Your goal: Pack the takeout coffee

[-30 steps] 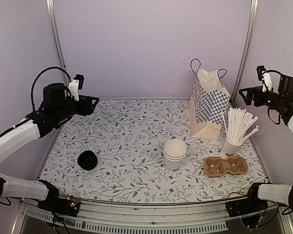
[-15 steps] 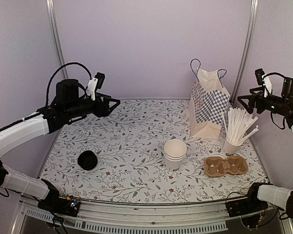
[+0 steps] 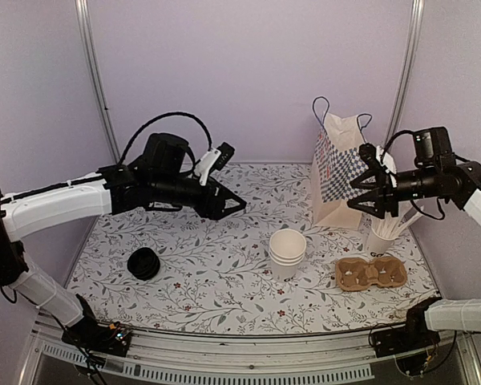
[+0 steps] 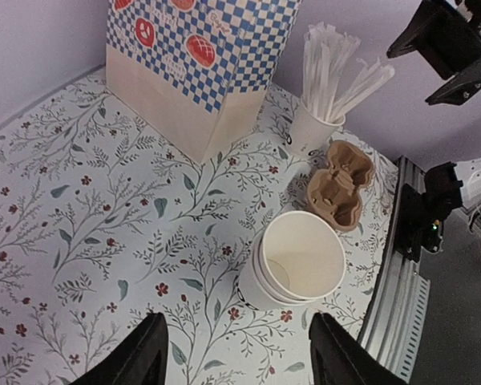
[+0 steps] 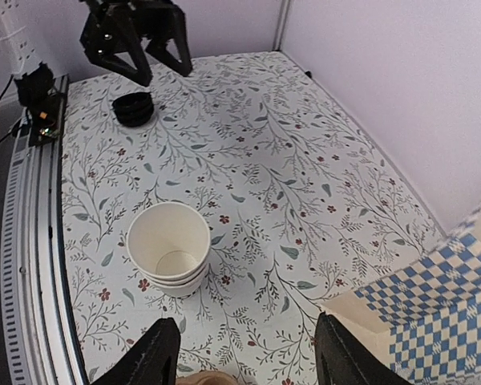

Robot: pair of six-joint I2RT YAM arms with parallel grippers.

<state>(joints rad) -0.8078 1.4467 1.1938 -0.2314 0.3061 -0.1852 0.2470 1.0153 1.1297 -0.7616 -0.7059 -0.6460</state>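
My arms now reach in from the sides, right claw (image 3: 357, 193) by the bag (image 3: 337, 170), left claw (image 3: 232, 207) near the plain cups (image 3: 288, 250), both wide open, empty; no lidded coffee shows, only black lids (image 3: 143, 263), so packing just begins

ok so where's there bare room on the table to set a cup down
Widest bare patch: the cloth between the black lids and the stacked white cups, running back to the rear wall left of the checkered bag. Crowded: the right side, where bag, stick cup and cardboard carrier sit close together, right hand above.
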